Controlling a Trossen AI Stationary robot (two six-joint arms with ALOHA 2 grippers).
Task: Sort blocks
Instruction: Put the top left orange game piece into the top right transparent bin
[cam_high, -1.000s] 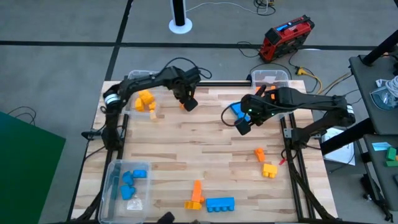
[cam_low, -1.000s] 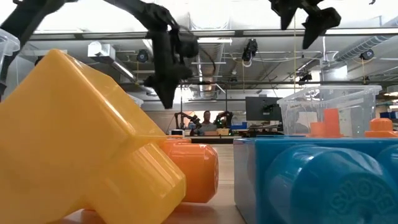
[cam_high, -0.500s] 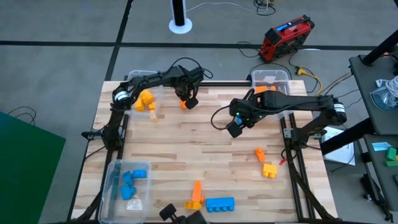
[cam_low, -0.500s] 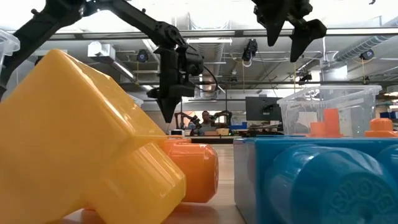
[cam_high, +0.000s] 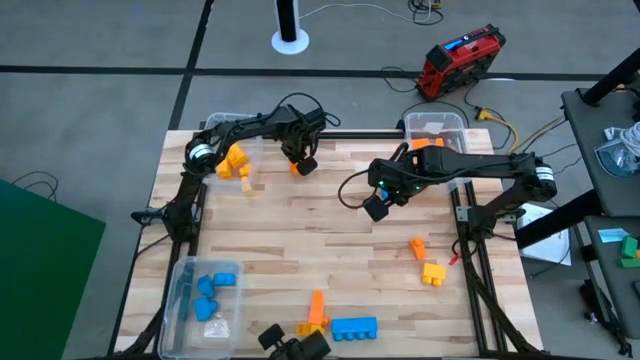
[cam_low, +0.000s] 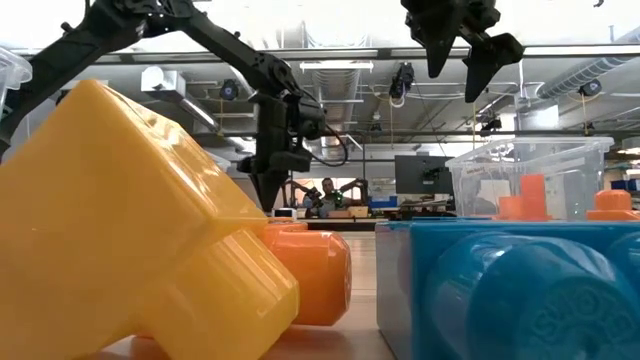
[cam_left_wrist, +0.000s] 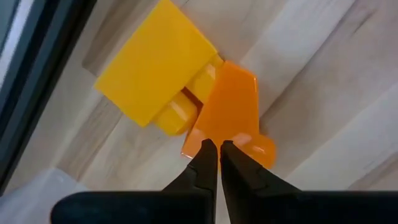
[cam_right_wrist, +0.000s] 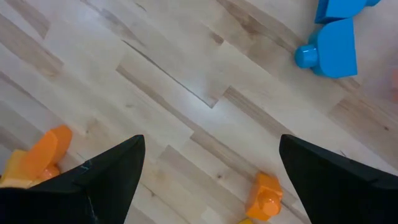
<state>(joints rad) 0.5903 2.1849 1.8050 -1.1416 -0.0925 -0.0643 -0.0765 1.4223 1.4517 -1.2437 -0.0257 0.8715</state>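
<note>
My left gripper (cam_high: 300, 161) hangs at the table's far middle, fingers shut and pointing down (cam_low: 268, 190). In the left wrist view its tips (cam_left_wrist: 217, 148) stand over an orange block (cam_left_wrist: 231, 115) that lies against a yellow block (cam_left_wrist: 155, 68) on the wood. My right gripper (cam_high: 377, 206) is open above the table's middle (cam_right_wrist: 211, 180), holding nothing. Two blue blocks (cam_right_wrist: 334, 45) lie beyond it, and two orange blocks (cam_right_wrist: 45, 155) lie below it. My left gripper's shut tips stand at the orange block's near edge (cam_left_wrist: 214, 138), coming from above. I cannot tell whether they touch it.
Clear bins stand at the far left (cam_high: 218, 128) with yellow blocks, far right (cam_high: 436, 122) with orange ones, near left (cam_high: 185, 300) with blue ones. Loose blocks lie at the right (cam_high: 417, 247), (cam_high: 433, 272) and near edge (cam_high: 316, 312), (cam_high: 353, 327).
My left gripper has gone down toward the orange block at the far middle. My right gripper has moved toward the table's left edge, staying open and high above the table.
</note>
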